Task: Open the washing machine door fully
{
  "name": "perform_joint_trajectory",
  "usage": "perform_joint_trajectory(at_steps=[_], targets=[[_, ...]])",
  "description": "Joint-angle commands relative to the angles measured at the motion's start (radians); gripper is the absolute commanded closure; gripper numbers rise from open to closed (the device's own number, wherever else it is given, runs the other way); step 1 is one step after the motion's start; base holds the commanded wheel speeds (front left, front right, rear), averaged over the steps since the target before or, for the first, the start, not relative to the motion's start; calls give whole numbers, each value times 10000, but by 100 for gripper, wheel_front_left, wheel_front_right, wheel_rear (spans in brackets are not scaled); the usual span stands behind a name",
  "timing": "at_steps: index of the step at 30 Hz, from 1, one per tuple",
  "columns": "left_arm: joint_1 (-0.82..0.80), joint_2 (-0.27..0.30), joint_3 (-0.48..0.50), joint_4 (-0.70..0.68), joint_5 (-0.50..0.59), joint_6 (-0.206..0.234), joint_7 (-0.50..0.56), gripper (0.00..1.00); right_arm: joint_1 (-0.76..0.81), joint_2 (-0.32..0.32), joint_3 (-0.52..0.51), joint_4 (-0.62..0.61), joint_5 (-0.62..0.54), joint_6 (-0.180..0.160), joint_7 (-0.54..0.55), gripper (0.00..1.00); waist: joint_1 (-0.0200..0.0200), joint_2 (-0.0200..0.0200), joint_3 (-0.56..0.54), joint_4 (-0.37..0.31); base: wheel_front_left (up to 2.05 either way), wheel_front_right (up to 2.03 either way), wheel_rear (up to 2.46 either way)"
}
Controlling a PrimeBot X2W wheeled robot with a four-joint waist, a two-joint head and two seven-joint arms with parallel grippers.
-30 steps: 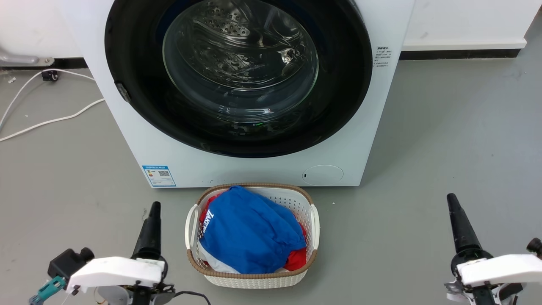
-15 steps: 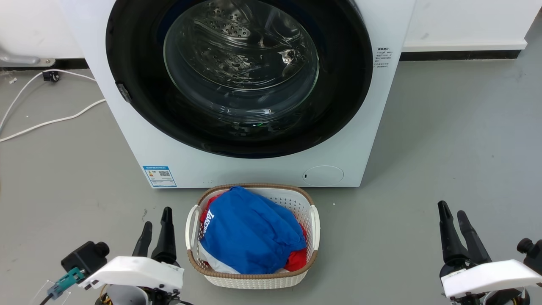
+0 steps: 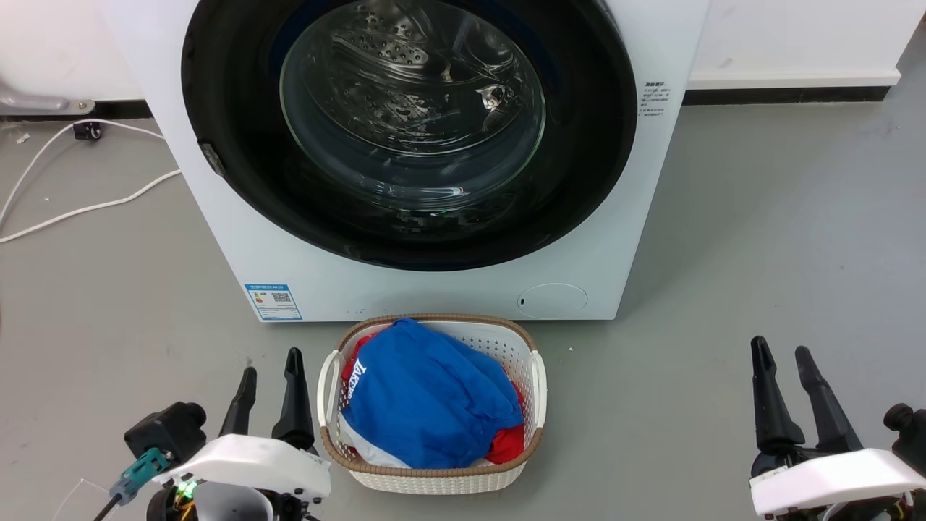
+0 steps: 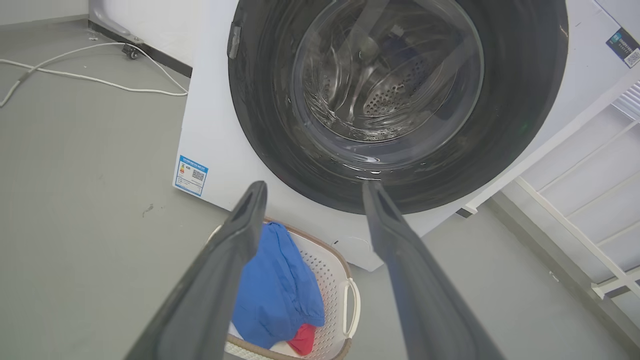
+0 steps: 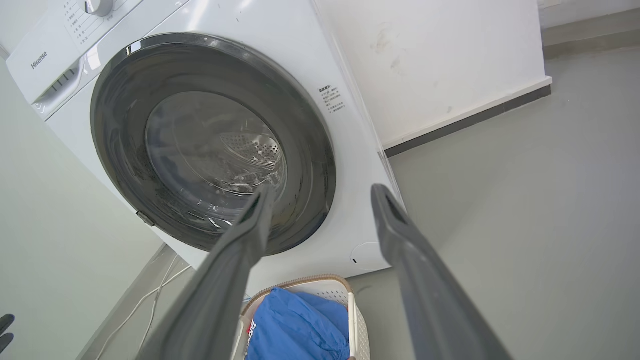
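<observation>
The washing machine door (image 3: 239, 145) is a big glossy black disc with a clear glass bowl, lying flush against the white machine front (image 3: 434, 289). It also appears in the left wrist view (image 4: 265, 125) and the right wrist view (image 5: 120, 150). A small latch piece (image 3: 210, 158) sits on its left rim. My left gripper (image 3: 270, 369) is open low at the left, beside the basket, far below the door. Low at the right, my right gripper (image 3: 781, 354) is open over bare floor. Both hold nothing, as their wrist views (image 4: 312, 186) (image 5: 320, 190) confirm.
A white wicker-rimmed laundry basket (image 3: 535, 376) with blue and red clothes (image 3: 427, 398) stands on the grey floor right before the machine. White cables (image 3: 87, 206) trail at the left. A round white flap (image 3: 552, 299) sits low on the machine. A white rack (image 4: 590, 200) stands beside it.
Both grippers stayed open. Both arms shifted slightly. The door stays flush against the machine.
</observation>
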State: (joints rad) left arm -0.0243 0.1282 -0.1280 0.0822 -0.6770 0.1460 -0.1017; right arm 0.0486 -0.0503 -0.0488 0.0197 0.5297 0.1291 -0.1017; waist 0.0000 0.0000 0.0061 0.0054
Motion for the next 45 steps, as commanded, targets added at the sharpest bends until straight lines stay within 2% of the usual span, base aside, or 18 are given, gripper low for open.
perform_joint_trajectory(at_steps=[1, 12, 24, 36, 45], targets=[[10, 157, -139, -232, 392, 127, -125, 0, 79, -13, 19, -276, -427, 16, -123, 0, 0, 0, 5, 6, 0, 0, 0], [99, 334, -540, -519, 1544, 478, -434, 0, 294, -11, 74, -694, -1535, 18, -431, 0, 0, 0, 19, 21, 0, 0, 0], [248, 377, -759, -758, 2712, 670, -738, 0, 511, -8, 97, -1012, -2502, 19, -734, 0, 0, 0, 8, 17, 0, 0, 0], [402, 311, -791, -886, 3728, 738, -991, 0, 710, -6, 70, -1224, -3364, 21, -987, 0, 0, 0, -4, 3, 0, 0, 0], [561, 127, -717, -884, 4414, 623, -1170, 0, 817, -2, 2, -1363, -3761, 22, -1179, 0, 0, 0, 13, 17, 0, 0, 0]])
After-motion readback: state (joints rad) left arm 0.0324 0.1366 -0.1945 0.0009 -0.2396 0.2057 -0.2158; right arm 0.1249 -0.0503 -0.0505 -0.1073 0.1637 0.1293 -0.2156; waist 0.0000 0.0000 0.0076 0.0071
